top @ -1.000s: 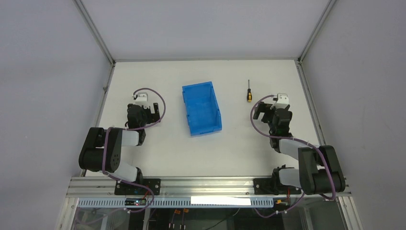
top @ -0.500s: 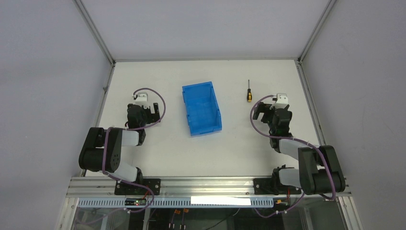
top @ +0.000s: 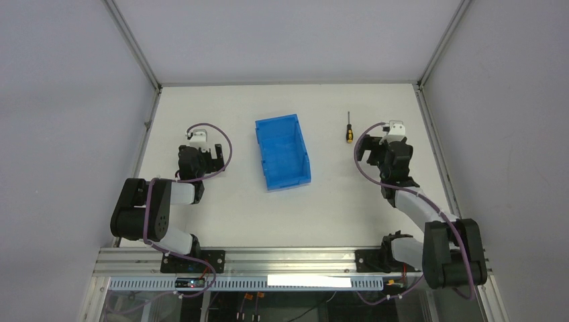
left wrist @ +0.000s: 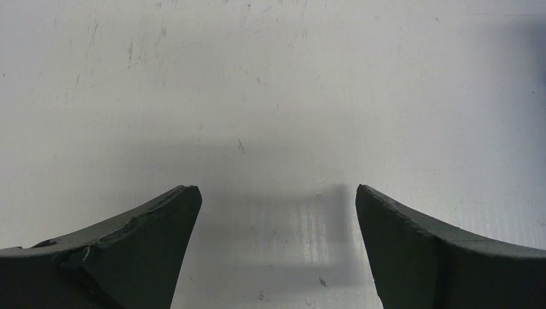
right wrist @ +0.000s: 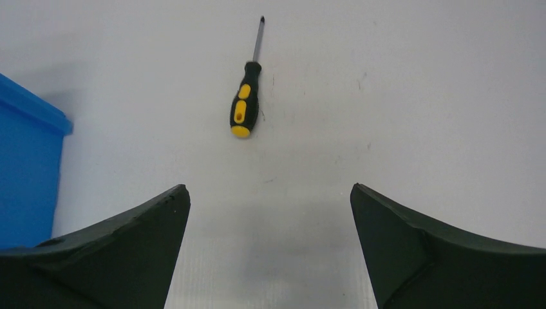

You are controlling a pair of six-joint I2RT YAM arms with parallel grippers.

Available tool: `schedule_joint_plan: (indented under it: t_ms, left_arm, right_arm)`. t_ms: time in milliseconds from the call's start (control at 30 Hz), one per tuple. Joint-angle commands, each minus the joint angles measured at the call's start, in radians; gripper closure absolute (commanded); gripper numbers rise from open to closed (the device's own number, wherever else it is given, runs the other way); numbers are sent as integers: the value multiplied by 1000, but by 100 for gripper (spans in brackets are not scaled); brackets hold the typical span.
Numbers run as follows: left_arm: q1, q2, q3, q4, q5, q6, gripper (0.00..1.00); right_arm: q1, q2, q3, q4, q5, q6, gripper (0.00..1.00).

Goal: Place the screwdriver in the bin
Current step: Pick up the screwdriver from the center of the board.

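Note:
The screwdriver (top: pixel 348 130), with a yellow and black handle and a thin dark shaft, lies on the white table right of the blue bin (top: pixel 282 152). In the right wrist view the screwdriver (right wrist: pixel 245 108) lies ahead of the open jaws, shaft pointing away, and a corner of the bin (right wrist: pixel 26 167) shows at the left edge. My right gripper (top: pixel 373 149) is open and empty, just near and right of the screwdriver. My left gripper (top: pixel 213 155) is open and empty over bare table, left of the bin. The left wrist view shows only table between its fingers (left wrist: pixel 154 238).
The white table (top: pixel 335 201) is framed by grey walls and metal rails (top: pixel 429 127) at the sides and back. The bin stands mid-table between the two arms, its low end toward the front.
My right arm has reached forward, carrying its gripper closer to the screwdriver. The left arm, the bin and the screwdriver have not moved.

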Motion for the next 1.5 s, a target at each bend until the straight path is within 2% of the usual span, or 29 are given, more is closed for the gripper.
schedule_joint_plan:
  t_ms: [0,333,733,1133,1467]
  left_arm:
    - [13,-9,18,27,-1,-7,0]
    - [14,-10,18,27,1,-7,0]
    - [15,-9,18,28,2,-8,0]
    - [24,-9,16,30,18,-7,0]
    - [26,-9,17,32,24,-7,0]
  right_arm:
    - [5,-115,170,-213,-20,-5,1]
    - [6,-167,555,-662,-18,-15,1]
    - [6,-105,935,-931,-41,-59,1]
    - [6,-18,1071,-1015,-76,-62,1]
    - [6,248,1095,-977,-123,-12,1]
